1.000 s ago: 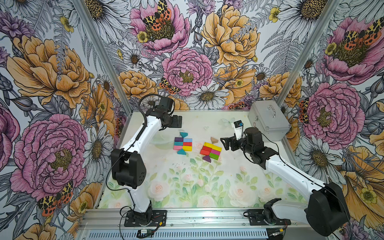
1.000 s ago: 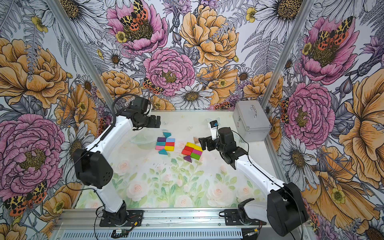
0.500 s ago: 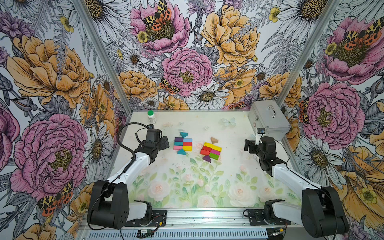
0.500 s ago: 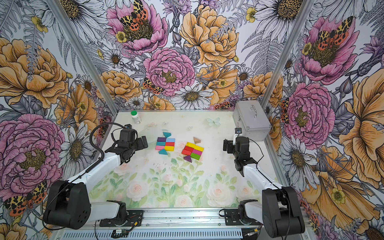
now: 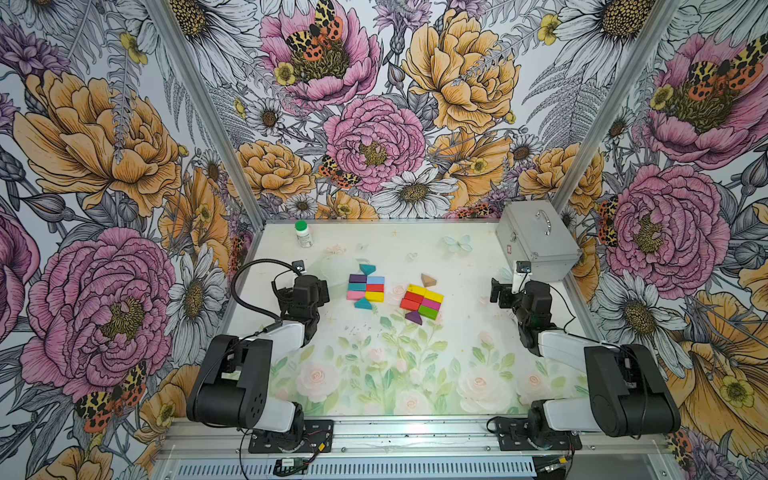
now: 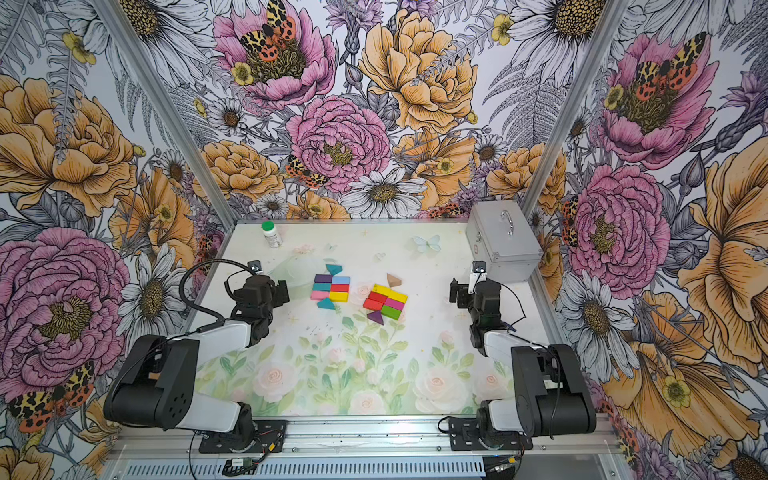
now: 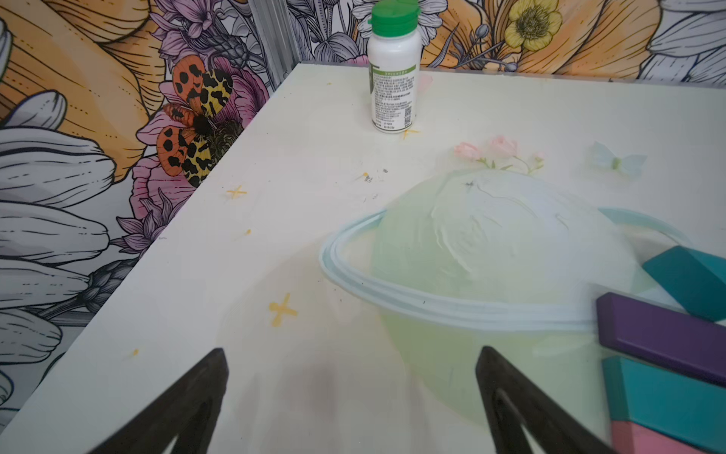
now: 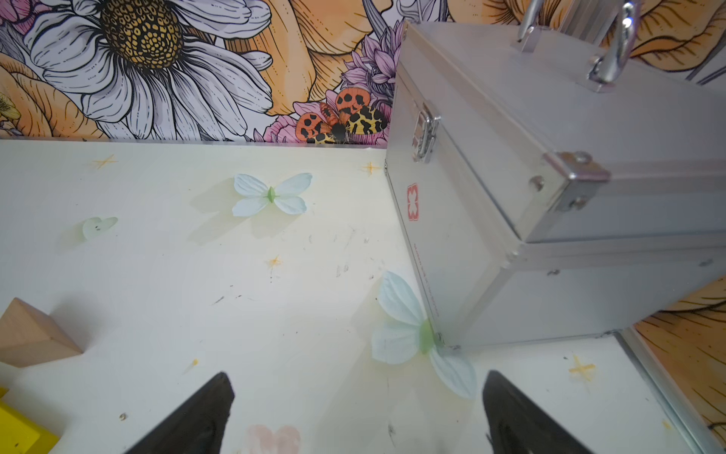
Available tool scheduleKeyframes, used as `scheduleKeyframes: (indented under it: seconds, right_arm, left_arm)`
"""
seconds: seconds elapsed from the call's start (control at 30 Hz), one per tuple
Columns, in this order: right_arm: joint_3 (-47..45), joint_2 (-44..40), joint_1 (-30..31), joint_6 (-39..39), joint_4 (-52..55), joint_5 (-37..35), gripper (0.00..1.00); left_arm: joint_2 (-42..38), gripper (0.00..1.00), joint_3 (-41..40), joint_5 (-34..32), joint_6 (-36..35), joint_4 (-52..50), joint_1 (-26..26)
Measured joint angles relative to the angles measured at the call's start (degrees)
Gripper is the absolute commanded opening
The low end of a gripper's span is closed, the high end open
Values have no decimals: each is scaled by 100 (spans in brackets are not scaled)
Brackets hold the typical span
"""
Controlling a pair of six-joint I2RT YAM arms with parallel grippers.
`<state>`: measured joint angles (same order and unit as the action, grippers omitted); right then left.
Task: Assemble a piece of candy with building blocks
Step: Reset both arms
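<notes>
Left wrist view shows the left gripper [image 7: 352, 353] empty, its jaws spread wide over bare table [image 7: 275, 196], with a purple brick [image 7: 660, 338] and a teal brick [image 7: 664, 393] at the right edge of the frame. In both top views that arm sits folded at centre-left, near but clear of the left block group [image 5: 366, 286]. This is six touching bricks in two columns, with an upper teal triangle [image 5: 368, 269] and a lower teal triangle [image 5: 363, 304] at its ends; to my eye it is a finished wrapped candy. Just right of it, apart, lies the right block group [image 5: 422, 301], six bricks of yellow, red, magenta and green, with a purple triangle [image 5: 414, 318] touching its lower end only. The tan triangle [image 5: 428, 280] lies loose just beside the upper end, not touching. Judging from that, this second candy lacks its upper twist, so seating the piece looks like what remains. At centre-right the right gripper [image 8: 358, 375] is likewise spread and empty, near the silver case [image 5: 538, 245].
</notes>
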<state>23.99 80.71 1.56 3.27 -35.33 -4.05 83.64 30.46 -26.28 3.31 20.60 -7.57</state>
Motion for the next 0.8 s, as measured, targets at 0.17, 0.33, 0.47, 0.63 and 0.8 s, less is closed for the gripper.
scheduleKeyframes:
  seconds: [0.17, 0.33, 0.47, 0.63, 0.8]
  right_arm:
    - [-81, 664, -201, 61, -719, -153, 100]
    - [-146, 688, -234, 138, -992, -382, 100]
    - [-146, 688, -234, 173, -1093, -457, 100]
    - [-146, 688, -212, 175, -1143, -501, 100]
    - [-146, 688, -212, 173, -1169, -496, 100]
  left_arm:
    - [76, 99, -284, 356, -190, 1303, 337]
    - [199, 99, -643, 490, -227, 1961, 400]
    - [459, 99, -979, 531, -358, 2920, 315]
    - [568, 99, -1108, 533, -422, 3259, 221]
    - [568, 99, -1108, 535, -439, 3497, 221]
